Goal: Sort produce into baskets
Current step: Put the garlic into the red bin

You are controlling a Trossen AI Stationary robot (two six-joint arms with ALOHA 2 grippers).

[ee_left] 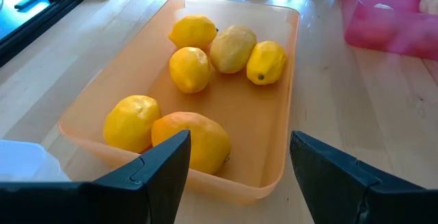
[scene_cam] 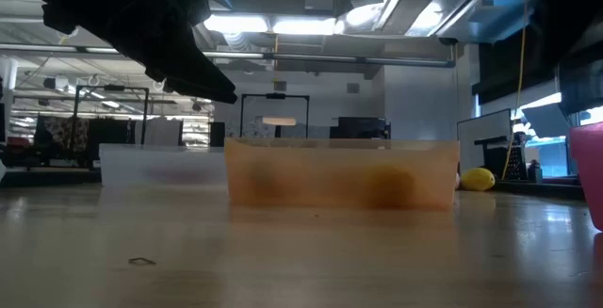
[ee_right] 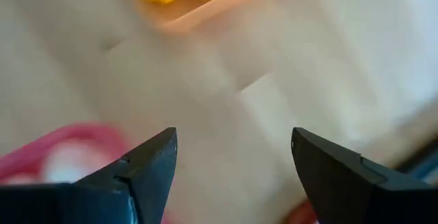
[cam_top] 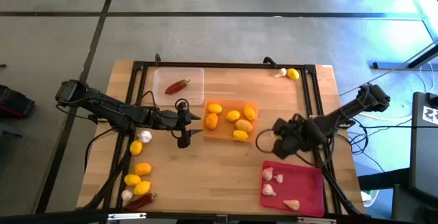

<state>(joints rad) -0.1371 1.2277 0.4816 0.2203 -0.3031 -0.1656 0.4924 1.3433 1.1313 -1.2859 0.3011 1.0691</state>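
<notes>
Both grippers hang with jaws wide and nothing between them. The left gripper (cam_top: 183, 122) hovers just short of the orange tray (cam_top: 254, 105), whose near rim lies right ahead of its fingertips, with six lemons (ee_left: 191, 68) inside. The right gripper (cam_top: 282, 136) hangs over bare wood, the red tray (cam_top: 318, 195) with its garlic (cam_top: 269, 190) off to one side of the jaws and the orange tray beyond them. Behind the left jaws, near the table's edge, unsorted produce waits: lemons (cam_top: 142, 168), garlic (cam_top: 145, 137) and a chili (cam_top: 140, 201); one chili (cam_top: 176, 86) already lies in the clear tray (cam_top: 197, 99), and a lemon (cam_top: 293, 74) with a garlic bulb (cam_top: 281, 72) sits at the far corner. The risk, as I judge it, is the left gripper clipping the orange tray's rim as it turns back for the pile, shoving the light tray. The pile is also crowded, so wide jaws could nudge a round lemon into rolling off the edge, or take a neighbouring garlic along with it.
</notes>
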